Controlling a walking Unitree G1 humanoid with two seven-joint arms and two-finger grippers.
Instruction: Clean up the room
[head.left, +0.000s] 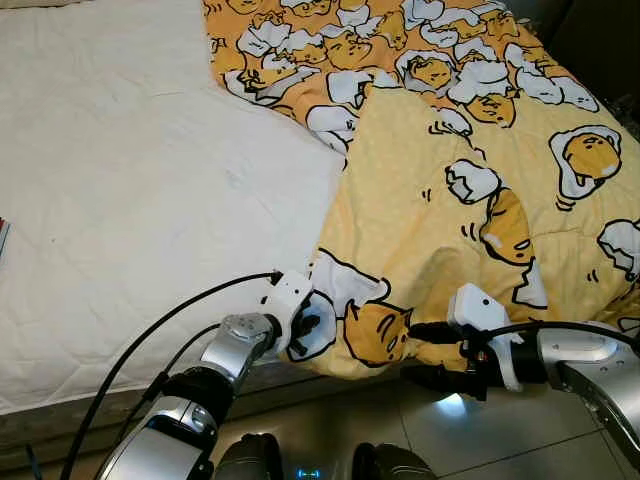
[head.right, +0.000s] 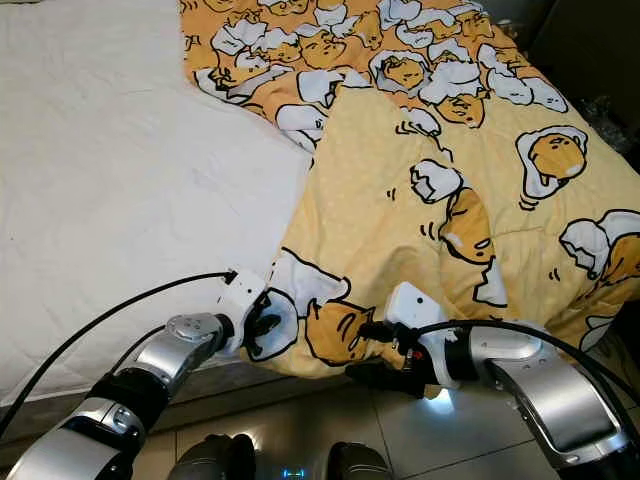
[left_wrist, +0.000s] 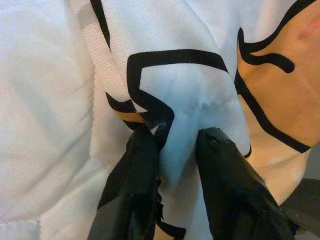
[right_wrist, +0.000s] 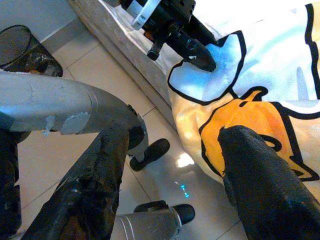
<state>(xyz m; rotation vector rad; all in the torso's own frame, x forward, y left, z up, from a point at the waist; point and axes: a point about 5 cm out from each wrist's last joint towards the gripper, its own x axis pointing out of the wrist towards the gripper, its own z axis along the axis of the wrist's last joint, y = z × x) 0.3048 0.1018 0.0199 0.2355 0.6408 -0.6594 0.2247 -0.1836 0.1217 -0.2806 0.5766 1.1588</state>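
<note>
A yellow blanket (head.left: 480, 150) printed with egg cartoons covers the right half of the bed, and its near corner hangs over the bed's edge. My left gripper (head.left: 312, 325) is at that corner, shut on a fold of the white-and-black fabric; the left wrist view shows the fabric pinched between its fingers (left_wrist: 145, 150). My right gripper (head.left: 425, 352) is just right of it, at the hanging hem above the floor. It stands open (right_wrist: 177, 131), and one finger (right_wrist: 260, 170) is over the blanket's printed side. The left gripper (right_wrist: 195, 47) appears there too, on the hem.
A white quilted sheet (head.left: 130, 180) covers the bed's left half. Glossy floor tiles (head.left: 400, 420) lie below the bed edge, by my legs. A dark mesh wastebasket (right_wrist: 20, 45) stands on the floor near the bed frame.
</note>
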